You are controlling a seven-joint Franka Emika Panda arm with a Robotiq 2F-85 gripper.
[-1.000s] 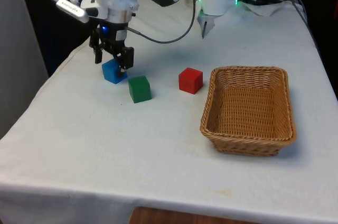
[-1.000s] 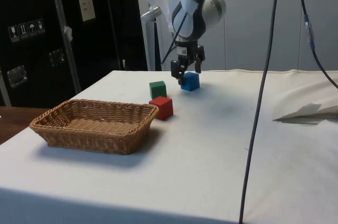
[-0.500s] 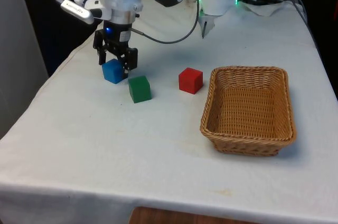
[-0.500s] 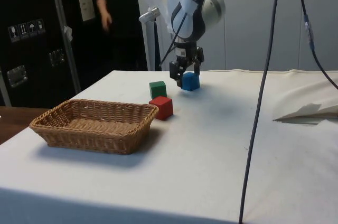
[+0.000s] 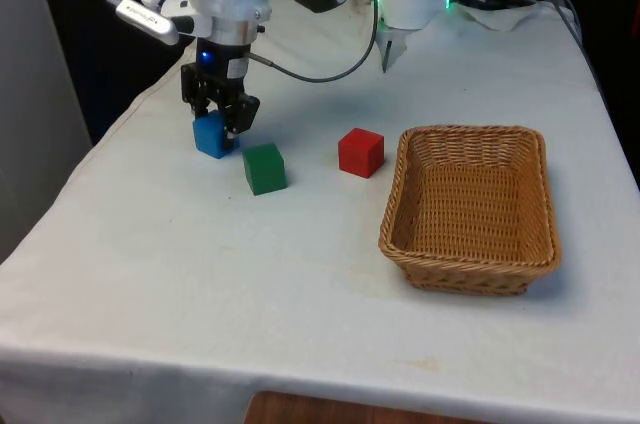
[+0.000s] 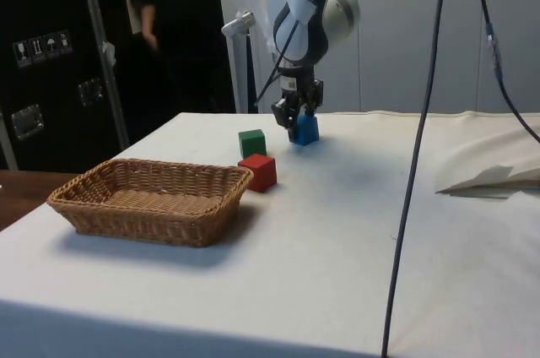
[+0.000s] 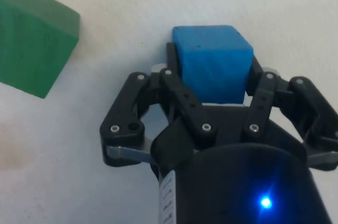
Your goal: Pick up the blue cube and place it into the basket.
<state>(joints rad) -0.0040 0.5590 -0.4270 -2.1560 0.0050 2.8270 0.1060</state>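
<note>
At the right of the front view the basket [image 5: 470, 209] sits on the white-clothed table [image 5: 200, 284], its open mouth upward and nothing visible inside it; it is the largest item and the intended receptacle, so its position well apart from the cubes means a carry across the table is judged necessary. In the upper left of the same view the gripper [image 5: 218, 116] stands nose-down over the blue cube [image 5: 213, 136], a vertical approach that suits a top grasp on a small block resting flat. The wrist view shows the fingers [image 7: 171, 71] drawn in against opposite faces of the blue cube, one on each side, with no gap evident; they are judged to be gripping it. The cube appears to rest on the cloth, so the lift is judged not yet made.

The green cube [image 5: 264, 167] lies near the blue one, toward the lower right of it in the front view, apart and not touching; the fingers straddle the blue cube on the sides that keep clear of this neighbour. The red cube [image 5: 360, 152] stands between the green cube and the basket, near the basket's left wall, and lies close to the direct path. In the side view a person [image 6: 156, 3] stands at upper left, behind the table
</note>
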